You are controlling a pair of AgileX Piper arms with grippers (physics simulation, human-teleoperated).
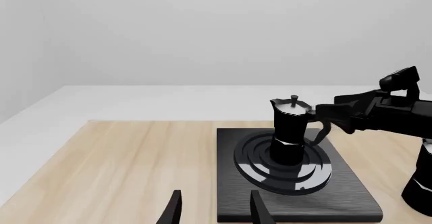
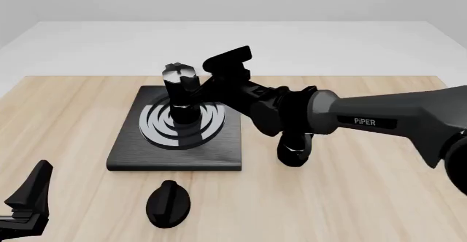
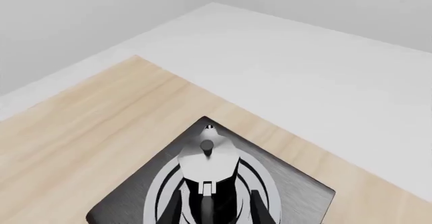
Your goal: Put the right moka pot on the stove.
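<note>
The right moka pot (image 2: 181,92), black with a silvery lid, stands upright on the ring burner of the stove (image 2: 219,155). It also shows in the left wrist view (image 1: 290,133) and the right wrist view (image 3: 206,161). My right gripper (image 2: 206,86) is at the pot's side handle, its fingers (image 3: 258,209) spread on either side of the handle with gaps, so it is open. My left gripper (image 1: 214,211) is open and empty near the table's front left edge (image 2: 33,190), short of the stove (image 1: 337,204).
The other, slimmer black moka pot (image 2: 294,150) stands right of the stove, partly hidden under my right arm; it also shows in the left wrist view (image 1: 420,183). A small black oval knob (image 2: 168,202) lies in front of the stove.
</note>
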